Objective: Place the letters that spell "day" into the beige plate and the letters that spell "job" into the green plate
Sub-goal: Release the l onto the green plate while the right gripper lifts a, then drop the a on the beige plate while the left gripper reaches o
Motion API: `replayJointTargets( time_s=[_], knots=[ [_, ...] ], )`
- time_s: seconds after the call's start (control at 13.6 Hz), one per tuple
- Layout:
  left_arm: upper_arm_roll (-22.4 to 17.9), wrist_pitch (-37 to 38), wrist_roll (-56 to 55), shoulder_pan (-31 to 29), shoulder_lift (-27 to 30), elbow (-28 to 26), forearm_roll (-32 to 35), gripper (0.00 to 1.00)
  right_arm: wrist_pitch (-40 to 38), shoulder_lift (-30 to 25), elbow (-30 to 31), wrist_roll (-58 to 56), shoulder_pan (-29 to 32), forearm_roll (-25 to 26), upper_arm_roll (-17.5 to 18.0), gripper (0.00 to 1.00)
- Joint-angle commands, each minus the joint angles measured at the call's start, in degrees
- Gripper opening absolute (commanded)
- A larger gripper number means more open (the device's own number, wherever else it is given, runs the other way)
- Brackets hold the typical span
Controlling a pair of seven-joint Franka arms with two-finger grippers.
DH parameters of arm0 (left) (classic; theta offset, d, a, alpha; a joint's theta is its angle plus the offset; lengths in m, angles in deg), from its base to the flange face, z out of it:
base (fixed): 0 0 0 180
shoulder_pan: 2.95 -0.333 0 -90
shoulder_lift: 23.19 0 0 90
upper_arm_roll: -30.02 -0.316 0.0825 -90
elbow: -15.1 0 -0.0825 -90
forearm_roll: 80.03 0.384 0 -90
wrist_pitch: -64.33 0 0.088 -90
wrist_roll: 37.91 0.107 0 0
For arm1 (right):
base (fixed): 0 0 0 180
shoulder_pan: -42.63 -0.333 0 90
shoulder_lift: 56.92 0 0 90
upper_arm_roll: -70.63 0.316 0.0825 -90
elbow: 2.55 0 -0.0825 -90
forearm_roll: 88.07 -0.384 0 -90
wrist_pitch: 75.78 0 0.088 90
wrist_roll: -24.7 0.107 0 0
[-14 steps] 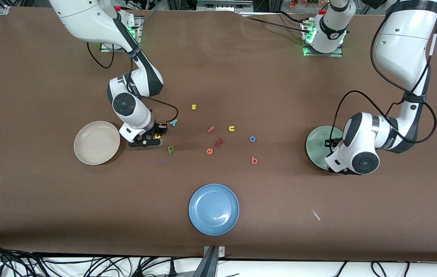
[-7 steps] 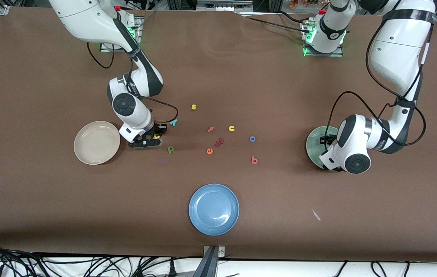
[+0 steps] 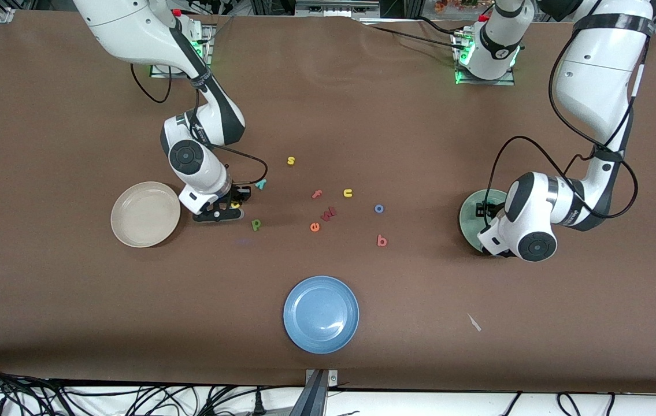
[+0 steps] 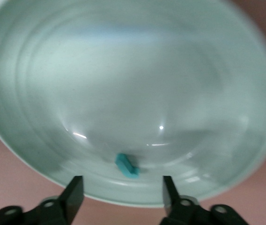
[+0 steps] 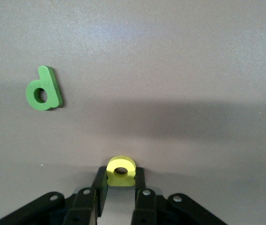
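Note:
My left gripper hangs open just over the green plate, toward the left arm's end of the table. The teal j lies free in that plate. My right gripper is down at the table beside the beige plate, shut on the yellow a. The green d lies flat close by, nearer the front camera. The teal y lies just past the right gripper. The blue o and salmon b lie mid-table.
A blue plate sits near the table's front edge. Loose letters lie mid-table: yellow s, yellow u, pink f, orange e, a dark red one. A white scrap lies near the front.
The left gripper has opened over the green plate, and the teal j now lies in it. The left arm shifted slightly toward mid-table. The right gripper's fingers closed in on the yellow a.

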Motion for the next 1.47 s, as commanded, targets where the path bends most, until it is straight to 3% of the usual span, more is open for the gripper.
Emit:
replayJointTargets(
  time_s=[0.0,0.29,0.51,0.95,1.03,1.17,1.25,1.32,1.39],
  knots=[
    [1.87,2.21,-0.2,0.5,4.32,-0.2,-3.79,1.0,-2.49,1.14,-2.61,-0.6,0.25,-0.78,0.53,0.2],
    [7.05,2.12,-12.66,0.59,4.85,-0.03,-9.6,1.0,-7.59,0.09,-4.56,-0.6,0.77,-0.87,0.09,0.2],
    [12.06,-2.25,-22.94,1.38,4.33,-0.12,-9.78,1.0,-10.41,-4.56,-2.81,-0.42,0.86,-0.87,-2.1,0.2],
    [12.69,-17.27,-41.83,11.92,0.46,-0.38,-9.78,0.99,-9.71,-12.04,6.67,-11.3,0.95,-0.87,-12.37,0.2],
    [12.6,-20.18,-44.83,13.15,0.02,-0.64,-9.26,0.94,-9.71,-12.66,7.74,-13.41,0.95,-0.87,-13.96,0.2],
    [12.34,-24.4,-45.91,13.34,-0.24,-0.82,-8.81,0.72,-9.8,-12.49,8.62,-17.63,0.95,-0.87,-16.69,0.22],
    [12.25,-25.99,-45.91,13.34,-0.25,-0.91,-8.73,0.66,-9.8,-11.97,8.63,-18.69,0.95,-0.87,-17.92,0.24],
    [12.08,-27.4,-45.74,13.34,-0.33,-1.17,-8.46,0.64,-9.71,-11.35,8.45,-20.01,0.95,-0.96,-19.06,0.27],
    [11.81,-27.76,-45.65,13.25,-0.68,-1.35,-6.46,0.64,-9.62,-10.82,8.28,-20.98,1.21,-0.96,-19.42,0.52]
  ],
)
